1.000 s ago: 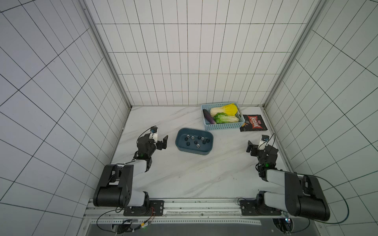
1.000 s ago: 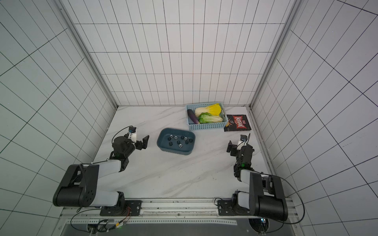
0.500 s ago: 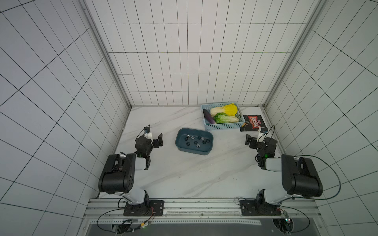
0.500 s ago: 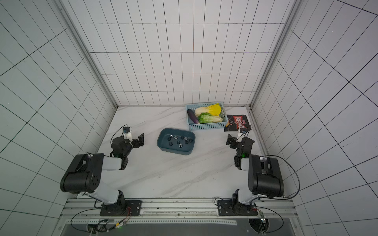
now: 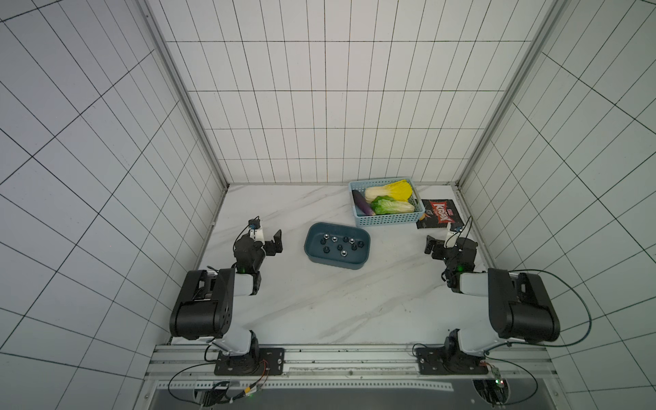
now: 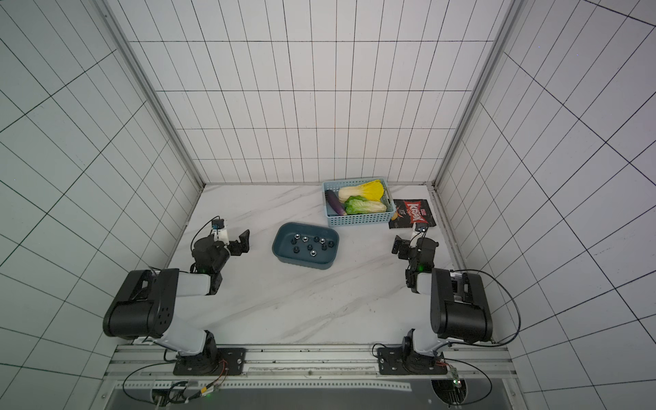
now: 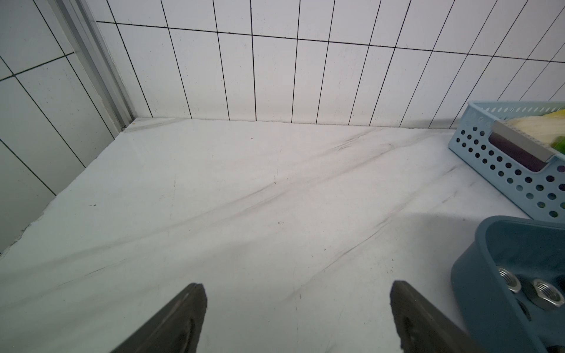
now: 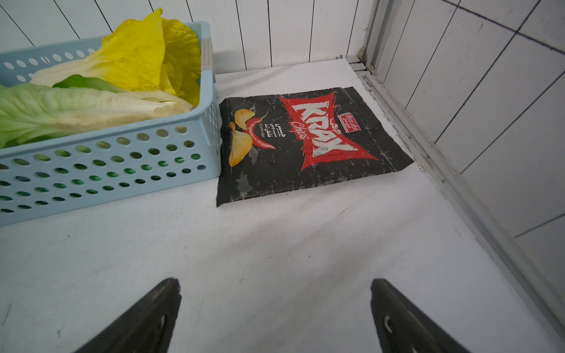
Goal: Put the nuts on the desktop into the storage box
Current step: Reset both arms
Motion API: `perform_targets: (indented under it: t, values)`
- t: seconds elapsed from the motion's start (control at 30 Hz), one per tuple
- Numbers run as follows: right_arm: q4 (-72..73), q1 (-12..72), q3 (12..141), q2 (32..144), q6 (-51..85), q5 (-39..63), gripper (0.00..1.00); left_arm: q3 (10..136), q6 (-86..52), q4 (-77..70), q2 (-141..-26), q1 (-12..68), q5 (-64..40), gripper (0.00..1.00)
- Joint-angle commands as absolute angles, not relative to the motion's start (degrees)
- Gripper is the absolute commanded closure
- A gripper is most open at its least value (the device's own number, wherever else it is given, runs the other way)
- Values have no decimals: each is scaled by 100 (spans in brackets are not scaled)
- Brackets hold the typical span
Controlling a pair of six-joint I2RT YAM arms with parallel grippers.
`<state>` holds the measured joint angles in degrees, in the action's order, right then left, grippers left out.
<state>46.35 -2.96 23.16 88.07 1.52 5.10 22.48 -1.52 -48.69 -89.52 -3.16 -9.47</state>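
While both arms sit folded at the near edge, the white veined worktop (image 5: 319, 305) carries three things in its far half. The light blue perforated basket (image 5: 387, 220) of vegetables stands at the far edge, right of centre. The dark teal storage box (image 5: 333, 264) sits near the middle, close to the basket's near-left corner but apart from it. A black chip packet (image 5: 440, 217) lies flat just right of the basket. The left end effector (image 7: 295, 293), left of the box, has its fingers spread wide and holds nothing. The right end effector (image 8: 275, 288), just near of the packet, is likewise spread wide and empty. The nuts (image 5: 343, 252), black and silver, about nine showing, lie inside the storage box.
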Motion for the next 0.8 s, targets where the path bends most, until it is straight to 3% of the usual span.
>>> perform_targets:
  t: [0.0, 0.77]
  values:
    - [4612, -255, 2487, 8824, 105, 428, 0, 2233, -167, -4917, -8845, -326, -910, 2]
    - [4597, -258, 2500, 8833, 105, 438, 0, 2182, -167, -4992, -8824, -285, -767, 3]
